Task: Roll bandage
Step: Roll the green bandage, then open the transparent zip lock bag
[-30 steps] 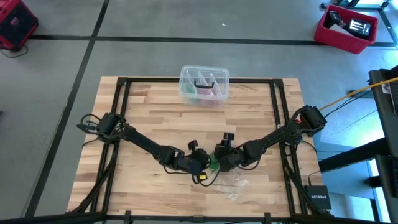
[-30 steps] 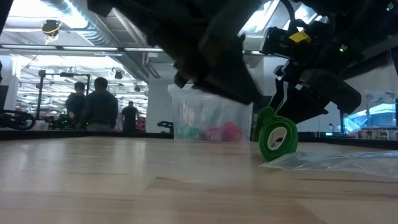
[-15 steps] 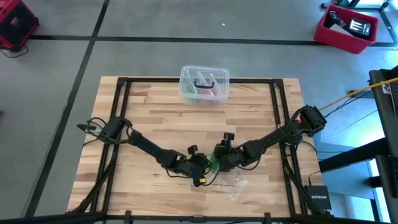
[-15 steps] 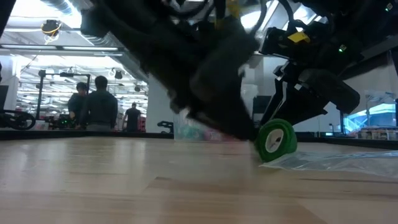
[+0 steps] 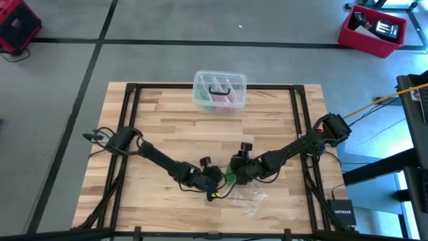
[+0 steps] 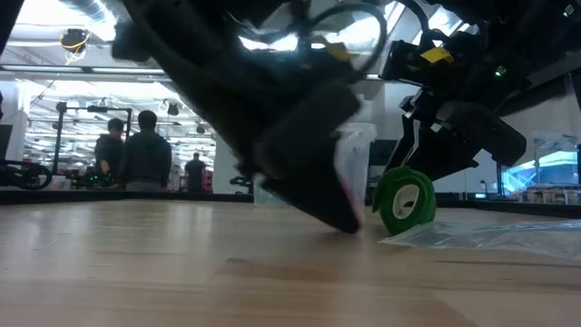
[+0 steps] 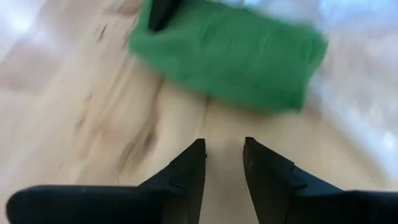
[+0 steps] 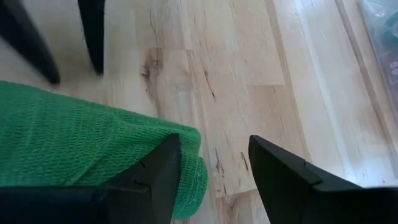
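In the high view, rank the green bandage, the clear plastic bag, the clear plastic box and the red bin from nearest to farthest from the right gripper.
From the right gripper:
1. Bandage, right at its fingers, between the two grippers.
2. Clear plastic bag, just beyond, toward the table's near edge.
3. Clear plastic box, at the far edge of the table.
4. Red bin, off the table, on the floor at far right.

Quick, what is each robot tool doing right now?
Left tool: open, empty, beside the bandage roll.
Right tool: open, one finger against the roll, not gripping it.
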You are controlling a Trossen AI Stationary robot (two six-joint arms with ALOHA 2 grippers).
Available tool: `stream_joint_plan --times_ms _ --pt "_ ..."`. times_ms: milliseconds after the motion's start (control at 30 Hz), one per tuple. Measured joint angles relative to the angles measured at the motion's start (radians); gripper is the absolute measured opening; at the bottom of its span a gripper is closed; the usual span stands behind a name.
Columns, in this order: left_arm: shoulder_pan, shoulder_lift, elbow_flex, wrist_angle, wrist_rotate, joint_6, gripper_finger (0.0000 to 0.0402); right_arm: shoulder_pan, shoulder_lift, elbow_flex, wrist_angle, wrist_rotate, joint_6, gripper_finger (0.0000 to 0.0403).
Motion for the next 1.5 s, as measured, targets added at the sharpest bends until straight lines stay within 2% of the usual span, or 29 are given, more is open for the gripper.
stream_joint_plan --times_ms 133,267,500,667,833,933,1067,1200,1300,1500 --pt "-0.026 -0.07 -0.005 -0.13 -0.03 -0.002 0.01 0.0 0.0 0.0 0.003 0.0 0.001 0.0193" --pt "-0.059 -0.167 -0.001 -0.14 -0.092 0.025 0.01 0.0 0.0 -0.001 0.008 0.001 0.0 0.0193" --pt "-0.103 -0.197 -0.002 -0.14 -0.124 0.062 0.01 -0.001 -0.01 -0.003 0.04 -0.005 0.0 0.0196" --pt "-0.129 -0.19 -0.002 -0.15 -0.15 0.045 0.01 0.0 -0.066 -0.003 0.037 -0.064 0.024 0.0234" --pt "-0.148 -0.19 -0.002 -0.15 -0.182 0.041 0.01 -0.001 -0.147 -0.003 0.041 -0.06 0.017 0.0278" --pt "-0.149 -0.19 -0.002 -0.152 -0.184 0.021 0.01 -0.001 -0.208 -0.002 0.031 -0.066 0.005 0.0287" --pt "-0.147 -0.19 -0.002 -0.144 -0.185 0.02 0.01 0.004 -0.289 -0.002 -0.018 -0.138 0.017 0.0289" --pt "-0.147 -0.19 -0.002 -0.147 -0.185 0.01 0.01 0.055 -0.346 -0.001 -0.071 -0.238 0.098 0.0289" --pt "-0.147 -0.19 -0.002 -0.144 -0.185 0.0 0.01 0.147 -0.348 -0.001 -0.071 -0.281 0.146 0.0289" --pt "-0.147 -0.19 -0.002 -0.129 -0.185 -0.021 0.01 0.315 -0.245 0.0 -0.088 -0.149 0.305 0.0289"
